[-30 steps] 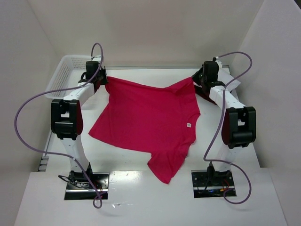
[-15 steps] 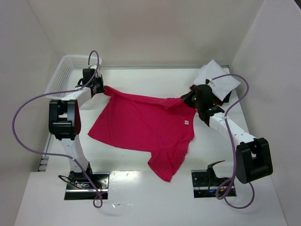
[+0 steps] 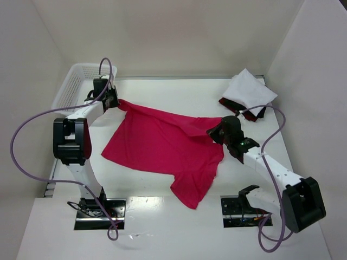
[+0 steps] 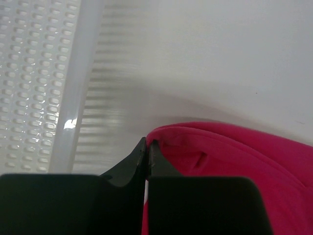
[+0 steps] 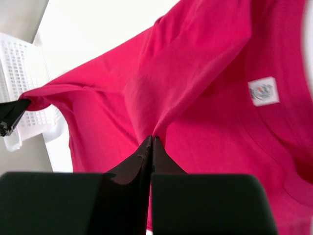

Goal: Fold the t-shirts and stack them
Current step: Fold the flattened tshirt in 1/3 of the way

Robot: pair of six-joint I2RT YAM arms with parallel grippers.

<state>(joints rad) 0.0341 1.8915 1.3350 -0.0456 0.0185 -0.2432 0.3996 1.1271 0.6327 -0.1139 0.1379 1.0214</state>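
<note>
The crimson red t-shirt [image 3: 162, 143] lies spread on the table, its far edge lifted between my two grippers. My left gripper [image 3: 114, 100] is shut on the shirt's far left corner [image 4: 166, 134] beside the basket. My right gripper [image 3: 214, 131] is shut on the shirt's right shoulder [image 5: 161, 122], now over the shirt's middle right. A white label [image 5: 263, 91] shows inside the collar. A folded white t-shirt [image 3: 248, 89] lies at the far right on top of a dark maroon-black one [image 3: 232, 104].
A white mesh basket [image 3: 73, 84] stands at the far left, close to my left gripper; it also shows in the left wrist view [image 4: 34, 83]. White walls close in the table at the back and both sides.
My right gripper has drawn the shirt's right shoulder toward the near side and left, folding it over the shirt. The white and dark shirts came into view. My left gripper has shifted slightly toward the near side.
</note>
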